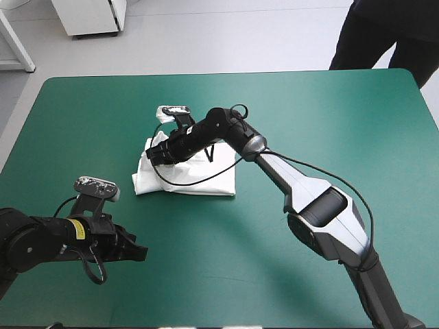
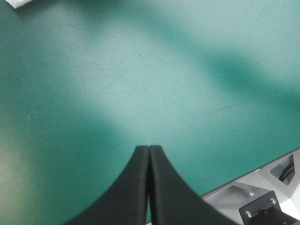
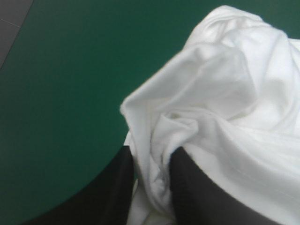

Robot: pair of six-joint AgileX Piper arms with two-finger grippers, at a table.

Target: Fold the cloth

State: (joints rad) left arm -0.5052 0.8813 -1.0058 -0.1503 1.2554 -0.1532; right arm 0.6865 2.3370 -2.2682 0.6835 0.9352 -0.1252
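Leftmost, the left gripper (image 1: 139, 251) sits near the near-left corner of the surface (image 1: 309, 116), its jaws pressed together on nothing. The T-shirt (image 1: 188, 179) is well apart from it, ahead and to its right. That white bundle lies mid-surface, its longer side running left to right. Over its left end the right gripper (image 1: 156, 154), much the nearer, has its jaws partly open and opening, a gathered fold of the T-shirt between them.

The teal-green table (image 1: 329, 116) bears a partly folded white T-shirt (image 1: 211, 184).
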